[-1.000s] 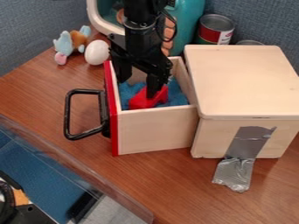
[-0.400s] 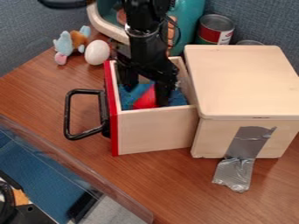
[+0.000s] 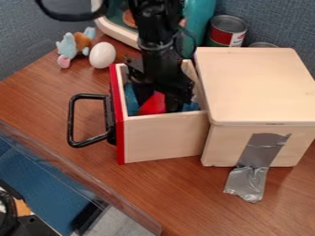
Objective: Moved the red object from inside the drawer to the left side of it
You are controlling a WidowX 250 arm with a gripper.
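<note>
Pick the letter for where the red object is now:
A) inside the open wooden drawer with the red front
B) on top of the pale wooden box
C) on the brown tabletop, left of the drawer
A: the red object shows within the walls of the drawer, beside blue material.

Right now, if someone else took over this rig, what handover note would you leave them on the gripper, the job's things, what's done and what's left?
Gripper: down inside the drawer, right at the red object; I can't tell whether it has a hold on it.
Things: the red object is in the drawer, among blue material. The drawer stands open from the wooden box.
Done: drawer open, gripper at the object.
Left: make sure of the grip, lift the object clear of the walls, set it down at the drawer's left side, release.
</note>
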